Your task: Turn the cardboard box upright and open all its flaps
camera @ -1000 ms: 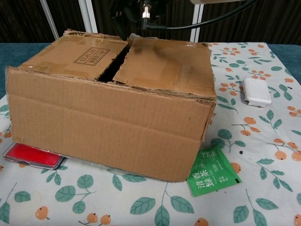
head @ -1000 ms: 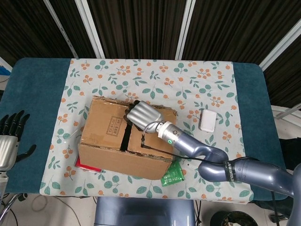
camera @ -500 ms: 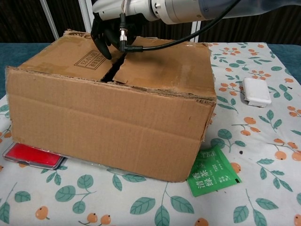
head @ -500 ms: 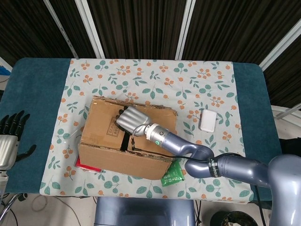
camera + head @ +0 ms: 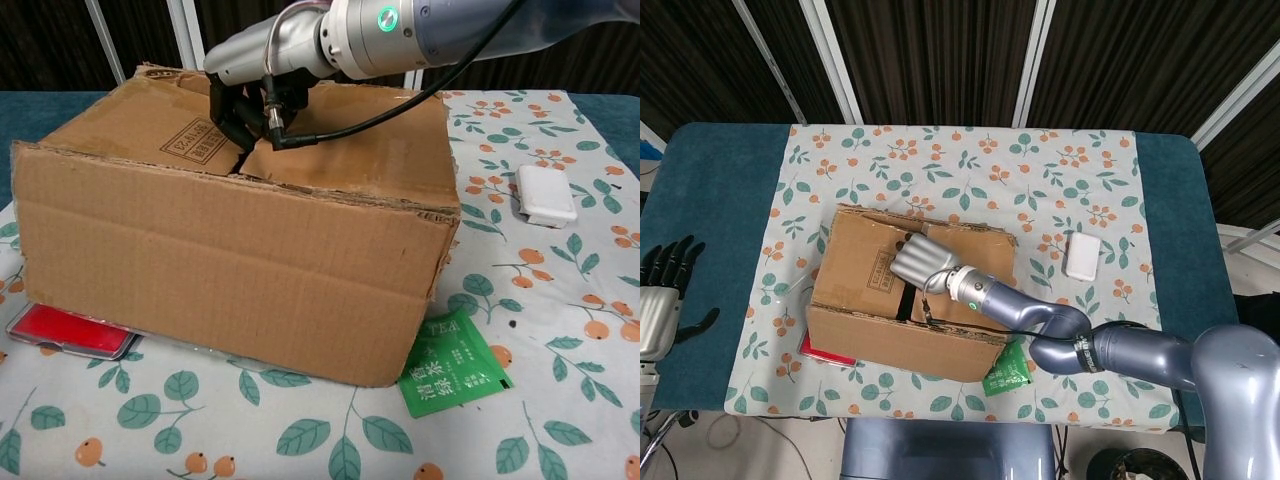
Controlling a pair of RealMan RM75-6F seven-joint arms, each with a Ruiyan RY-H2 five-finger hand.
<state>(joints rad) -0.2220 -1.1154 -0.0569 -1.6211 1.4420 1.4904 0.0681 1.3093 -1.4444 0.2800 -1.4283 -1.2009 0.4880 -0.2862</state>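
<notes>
The right hand (image 5: 923, 260) is stretched across the top of the cardboard box (image 5: 230, 250), palm down, its fingers (image 5: 232, 118) curled into the dark seam between the two top flaps; whether a flap edge is actually gripped cannot be told. The left hand (image 5: 662, 290) is held over the table's left end, fingers spread, nothing in it. The box is seen upright on the floral cloth (image 5: 1040, 170), flaps closed, edges ragged, resting partly on a red case (image 5: 70, 332) beside a green tea packet (image 5: 452, 365).
</notes>
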